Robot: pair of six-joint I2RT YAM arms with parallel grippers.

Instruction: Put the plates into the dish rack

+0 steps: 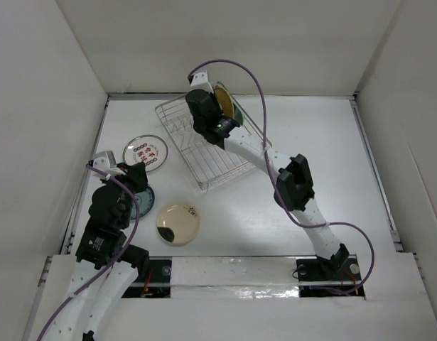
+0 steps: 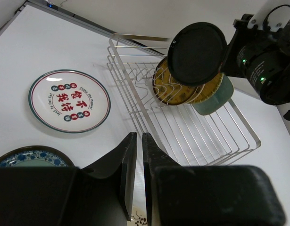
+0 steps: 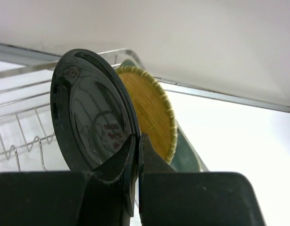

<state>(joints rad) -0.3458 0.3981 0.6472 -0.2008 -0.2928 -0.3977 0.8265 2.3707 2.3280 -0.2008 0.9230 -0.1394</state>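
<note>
Got right fingers (image 3: 121,162) clamped on glossy black round plate (image 3: 88,113), rim wedged upright between them; left fingers (image 2: 125,165) just pressed together.

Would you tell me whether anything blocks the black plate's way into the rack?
Nothing visible does: the right gripper holds the black plate just above the dish rack, beside the gold plate already standing there, with bare prongs in front.

Plate colours against the silver wire rack (image 2: 201,136)
Glossy black plate (image 2: 197,53); gold woven-patterned plate (image 3: 152,113); pale green plate (image 2: 214,100); white plate (image 2: 69,100) with red characters at left; blue-patterned teal plate (image 2: 27,157); dark-blotched cream plate (image 1: 178,223).
</note>
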